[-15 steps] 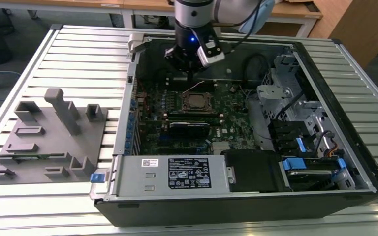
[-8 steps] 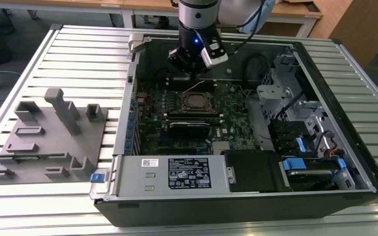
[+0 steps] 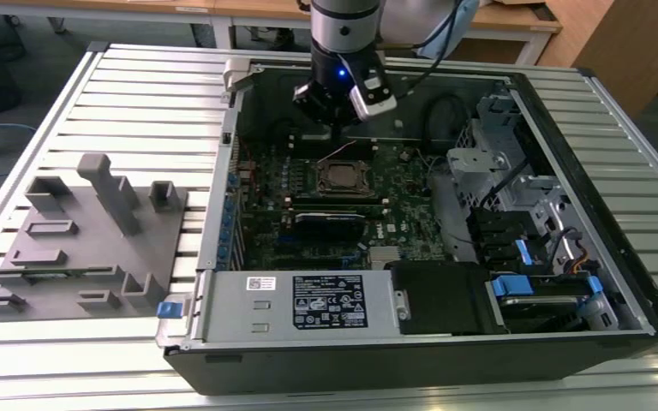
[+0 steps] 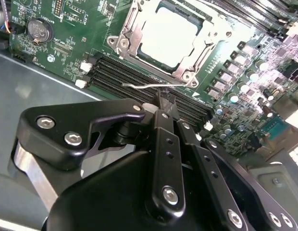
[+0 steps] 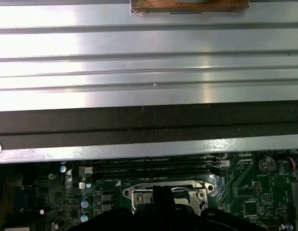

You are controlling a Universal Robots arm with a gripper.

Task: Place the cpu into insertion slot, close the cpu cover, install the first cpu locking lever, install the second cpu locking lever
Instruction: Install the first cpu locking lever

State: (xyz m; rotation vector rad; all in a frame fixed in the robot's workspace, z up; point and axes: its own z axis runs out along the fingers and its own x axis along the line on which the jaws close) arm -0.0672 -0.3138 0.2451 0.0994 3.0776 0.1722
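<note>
One grey plastic fixture block [image 3: 78, 240] w/ upright posts sits at the exterior view's left on the ribbed aluminium table [image 3: 134, 77], well apart from the work. Next over, the open black computer case [image 3: 421, 364] lies on its side. Its green motherboard [image 3: 403, 205] faces up and a silver power-supply box [image 3: 295, 300] runs along the near edge.

Approx. mid-board is the cpu [image 3: 341, 175]: a small flat square w/ a dull silver-grey metal top, seated in its socket. In the second wrist view the cpu [image 4: 168, 33] looks pale and plain. The cpu cover [image 4: 156, 63], a thin silver metal frame, lies flat round it, chip top showing through the square window.

Just beside the frame a thin bent-wire locking lever [image 4: 139, 86] runs across the black memory slots [image 4: 115, 72], hooked end free.

The black gripper [image 3: 336, 130] hangs over the board at the socket's far side. In the second wrist view the gripper [image 4: 163, 98] has its tip right at the wire. Its fingers are drawn together, no gap visible; the wire isn't pinched between them.

At the exterior view's right stand a grey metal drive cage [image 3: 483, 163] and blue-tabbed bays [image 3: 541, 287].
</note>
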